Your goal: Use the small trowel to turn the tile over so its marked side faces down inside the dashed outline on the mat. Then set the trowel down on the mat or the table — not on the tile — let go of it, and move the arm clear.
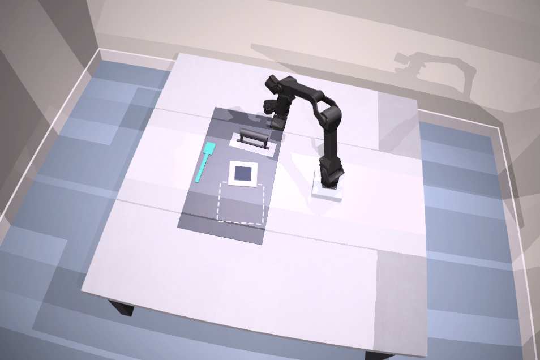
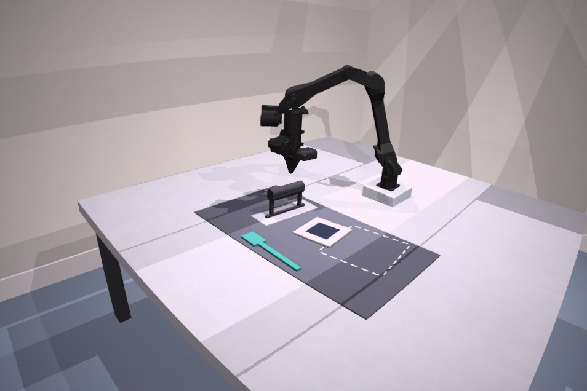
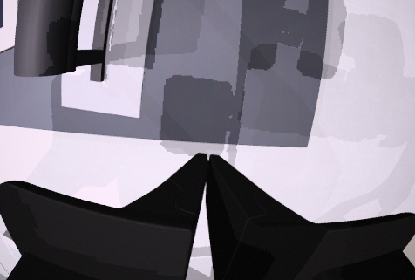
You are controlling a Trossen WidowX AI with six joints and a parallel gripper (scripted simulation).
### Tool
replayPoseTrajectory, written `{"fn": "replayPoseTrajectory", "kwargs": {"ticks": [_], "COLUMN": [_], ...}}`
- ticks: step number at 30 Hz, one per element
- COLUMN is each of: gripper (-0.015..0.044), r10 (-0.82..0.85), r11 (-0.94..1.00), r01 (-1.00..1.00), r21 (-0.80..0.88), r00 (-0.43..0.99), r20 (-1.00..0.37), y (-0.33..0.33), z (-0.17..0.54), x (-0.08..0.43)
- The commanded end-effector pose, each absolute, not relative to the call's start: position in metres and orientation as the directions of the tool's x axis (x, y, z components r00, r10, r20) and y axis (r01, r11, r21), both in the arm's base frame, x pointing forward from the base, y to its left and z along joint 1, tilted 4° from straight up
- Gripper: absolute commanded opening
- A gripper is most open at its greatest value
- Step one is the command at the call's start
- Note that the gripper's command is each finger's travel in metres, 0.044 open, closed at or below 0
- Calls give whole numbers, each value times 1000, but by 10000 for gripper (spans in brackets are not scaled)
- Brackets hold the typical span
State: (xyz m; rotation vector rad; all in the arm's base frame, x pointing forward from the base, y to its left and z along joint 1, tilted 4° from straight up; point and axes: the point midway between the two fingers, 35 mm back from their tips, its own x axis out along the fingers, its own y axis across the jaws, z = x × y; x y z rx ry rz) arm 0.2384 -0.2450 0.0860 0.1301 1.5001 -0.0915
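Black and probably stiff, the trowel's bar handle [image 1: 254, 135] [image 2: 285, 190] [image 3: 44, 24] is seen from the top, toward the desk's [image 1: 283, 286] [image 2: 450, 320] [image 3: 366, 99] upper edge; the tile [image 1: 243, 173] [image 2: 322, 230] [image 3: 7, 37] lies marked-side up, farther from that edge. In the exterior view, mid-handle seems the best hold. In the wrist view, the claw [image 1: 277, 124] [image 2: 291, 171] [image 3: 207, 163] is together, with nothing held.

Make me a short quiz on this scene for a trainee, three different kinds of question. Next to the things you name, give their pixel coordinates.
1. True or false: the gripper [image 1: 277, 124] [image 2: 291, 171] [image 3: 207, 163] is holding the tile [image 1: 232, 173] [image 2: 304, 231] [image 3: 9, 24].
2. Which way does the tile's marked side face? A) down B) up C) sideways
3. Fill in: the long-handled tool [image 1: 203, 166] [image 2: 279, 255] lying on the mat [image 1: 198, 216] [image 2: 365, 296] [image 3: 279, 107] is coloured ____.

Key: 1 false; 2 B; 3 teal.
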Motion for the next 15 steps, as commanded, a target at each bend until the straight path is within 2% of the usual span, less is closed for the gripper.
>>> {"fn": "replayPoseTrajectory", "kwargs": {"ticks": [1,7,13,15], "gripper": [0,0,153,205], "r10": [20,20,20,22], "r11": [990,990,990,989], "r01": [141,141,141,142], "r21": [30,30,30,32], "r00": [69,69,69,71], "r20": [-997,-997,-997,-997], "y": [-245,-245,-244,-234], "z": [86,86,87,94], "x": [238,238,241,261]}}
